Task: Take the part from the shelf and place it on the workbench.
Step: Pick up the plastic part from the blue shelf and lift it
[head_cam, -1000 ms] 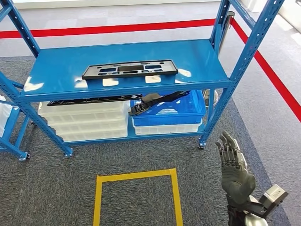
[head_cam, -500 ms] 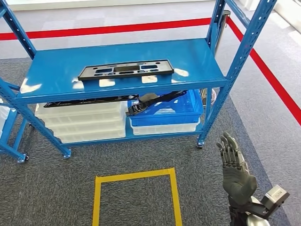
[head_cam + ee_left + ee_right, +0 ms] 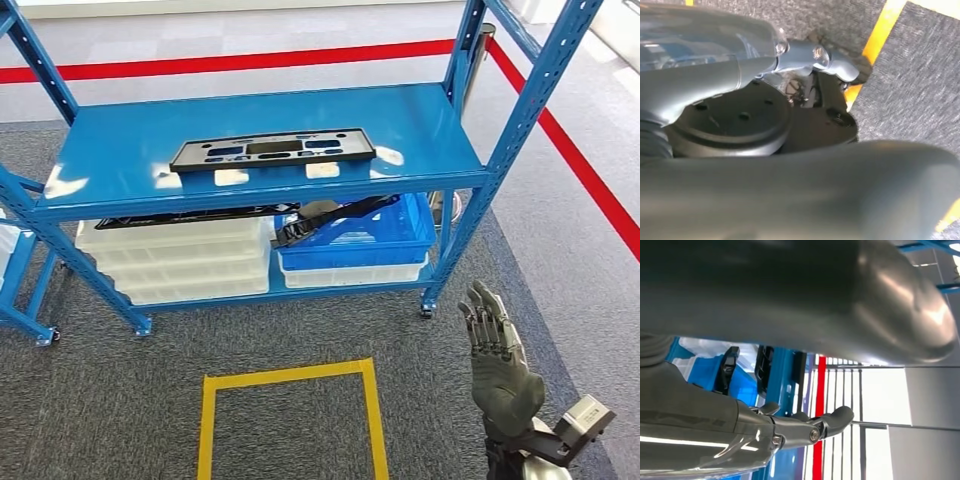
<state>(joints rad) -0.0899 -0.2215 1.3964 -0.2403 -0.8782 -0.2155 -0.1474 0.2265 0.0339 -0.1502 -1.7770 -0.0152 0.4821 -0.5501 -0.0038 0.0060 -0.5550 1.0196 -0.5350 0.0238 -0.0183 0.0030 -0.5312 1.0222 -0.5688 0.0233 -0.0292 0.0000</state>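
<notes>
While part [image 3: 273,149] lies on shelf [image 3: 113,160], right robot hand [image 3: 498,355] (empty, fingers apart) hovers.

One blue shelf [image 3: 423,120] carries one flat black part [image 3: 272,149] on its upper deck. Below sit one blue crate [image 3: 392,235] and three stacked white trays [image 3: 181,260]. One yellow taped square [image 3: 290,373] marks the carpet.

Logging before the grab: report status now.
Right robot hand open, raised, holding nothing. Left robot hand hangs over floor, grip unclear. Black part flat on shelf top, untouched. Nothing between.
</notes>
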